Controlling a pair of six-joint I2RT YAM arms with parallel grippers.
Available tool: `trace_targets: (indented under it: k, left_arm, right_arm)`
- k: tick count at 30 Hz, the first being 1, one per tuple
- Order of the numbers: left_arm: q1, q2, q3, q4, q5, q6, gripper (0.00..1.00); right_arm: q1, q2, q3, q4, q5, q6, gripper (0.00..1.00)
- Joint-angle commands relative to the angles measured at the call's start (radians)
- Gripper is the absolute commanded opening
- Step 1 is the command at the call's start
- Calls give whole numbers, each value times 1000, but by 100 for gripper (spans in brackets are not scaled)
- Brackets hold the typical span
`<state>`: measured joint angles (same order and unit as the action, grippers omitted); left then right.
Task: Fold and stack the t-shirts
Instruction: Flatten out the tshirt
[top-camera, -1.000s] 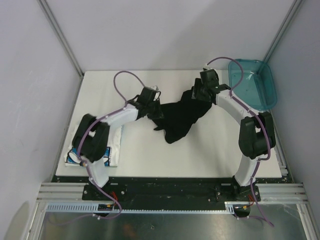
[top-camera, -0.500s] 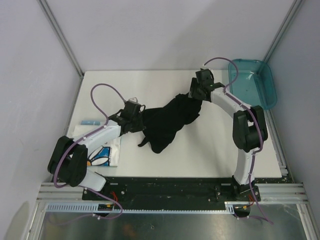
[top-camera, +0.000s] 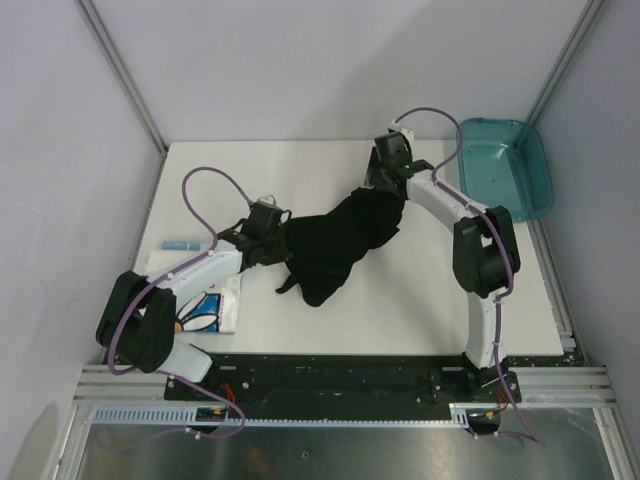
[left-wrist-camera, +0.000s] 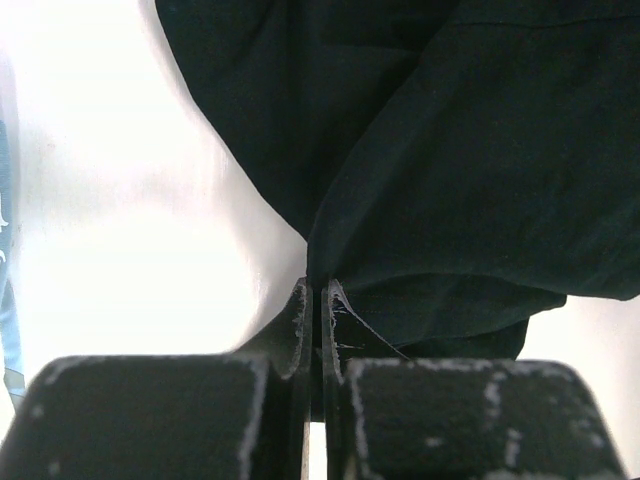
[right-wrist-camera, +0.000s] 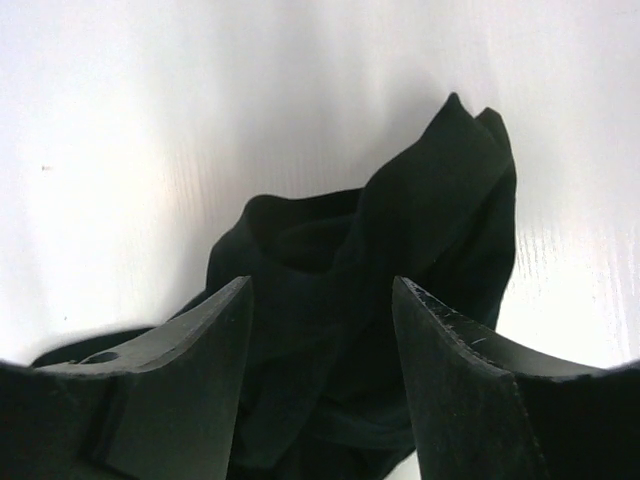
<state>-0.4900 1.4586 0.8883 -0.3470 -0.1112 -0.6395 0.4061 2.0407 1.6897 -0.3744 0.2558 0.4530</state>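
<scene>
The black t-shirt (top-camera: 340, 238) lies crumpled in a long heap across the middle of the table. My left gripper (top-camera: 283, 243) is at its left end, jaws shut on a fold of the black cloth (left-wrist-camera: 430, 170); the left wrist view shows the fold pinched at the fingertips (left-wrist-camera: 316, 290). My right gripper (top-camera: 384, 185) is open over the shirt's far right end, with the black cloth (right-wrist-camera: 400, 240) lying between and beyond the fingers (right-wrist-camera: 320, 285), not gripped. The white t-shirt (top-camera: 212, 305) with the blue daisy print lies folded at the near left, partly under my left arm.
A teal plastic bin (top-camera: 512, 170) stands at the far right corner of the table. The edge of a folded light-blue garment shows from under the white shirt, at its far side. The white table (top-camera: 290, 170) is walled by panels at the back and sides.
My left arm has swung back to the left, dragging the black shirt leftward and uncovering the white shirt. My right gripper has followed to the left, staying at the shirt's far end.
</scene>
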Motion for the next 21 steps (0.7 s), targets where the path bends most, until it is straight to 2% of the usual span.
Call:
trace_targets:
  k: [1,6,9,10,12,14,17,21]
  left_arm:
    - [5,-6,19,11,-23,-3,0]
    - [9,-11,24,10,-22,1,0]
    - [13,-14,26,10,-22,1,0]
    - [14,-14,27,9,-21,2,0]
    - [17,-13,30,9,-20,2,0]
    - [18,-9,38,7,-20,1,0]
    - [25,-10,77,-8,-32,9,0]
    - [61,-23,216,-73,-93,55,0]
  right_arm:
    - [-9,65,93,-18,33,33,60]
    - [-7,116,151,-59,43,43,57]
    - [-7,121,155,-59,43,51,48]
    - [-8,120,157,-62,46,54,41]
    - [-11,116,173,-78,44,64,13]
    - [-17,110,198,-104,39,70,3]
    - [-30,78,240,-152,49,72,0]
    - [-82,-29,252,-185,50,71,0]
